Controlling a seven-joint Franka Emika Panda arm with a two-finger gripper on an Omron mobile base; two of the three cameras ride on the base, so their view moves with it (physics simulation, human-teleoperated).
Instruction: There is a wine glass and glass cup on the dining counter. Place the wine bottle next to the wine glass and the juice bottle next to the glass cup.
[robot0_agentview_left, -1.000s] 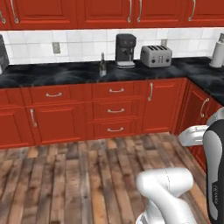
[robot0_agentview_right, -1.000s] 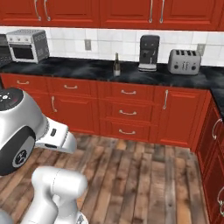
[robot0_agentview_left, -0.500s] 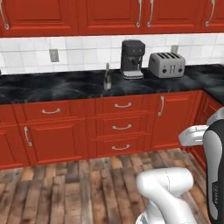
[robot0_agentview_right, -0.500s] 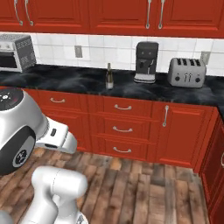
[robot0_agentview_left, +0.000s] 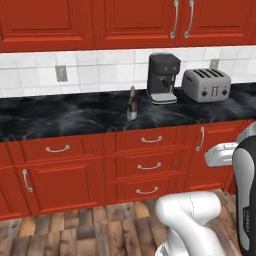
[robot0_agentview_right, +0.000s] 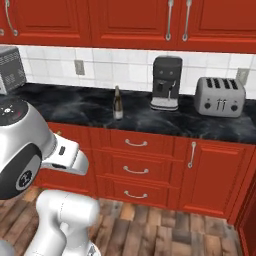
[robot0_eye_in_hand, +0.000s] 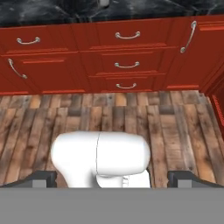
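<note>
Wine bottle (robot0_agentview_left: 131, 103) stands upright on the black marble worktop (robot0_agentview_left: 60, 117), alone, at about 9 o'clock from the black coffee machine (robot0_agentview_left: 162, 77) in the left base view. From the right base view I see the same bottle (robot0_agentview_right: 117, 103) at 9 o'clock from the machine (robot0_agentview_right: 166, 82), with the silver toaster (robot0_agentview_right: 220, 96) further along at 3 o'clock. A grey appliance (robot0_agentview_right: 10, 68) sits at the far left edge; I cannot tell what it is.

Gripper (robot0_eye_in_hand: 112, 178) hangs high over the wooden floor (robot0_eye_in_hand: 175, 127), facing the red drawer fronts (robot0_eye_in_hand: 127, 65). Its two dark fingertips (robot0_eye_in_hand: 41, 178) are spread as wide as they go, with nothing between them. I judge the first pick not yet begun.

Risks from here:
- The bottle is tall and slim on a small base. A finger brushing the neck on approach would tip it, and it could roll off the worktop.
- Hand is above worktop height. Lowering it close in could catch the counter edge or a drawer handle.
- Gripping at the narrow neck may let the bottle swing; the body looks the safer place.

Containers: the bottle looks capped, contents not readable. Drawers and cabinet doors all closed, insides hidden.
</note>
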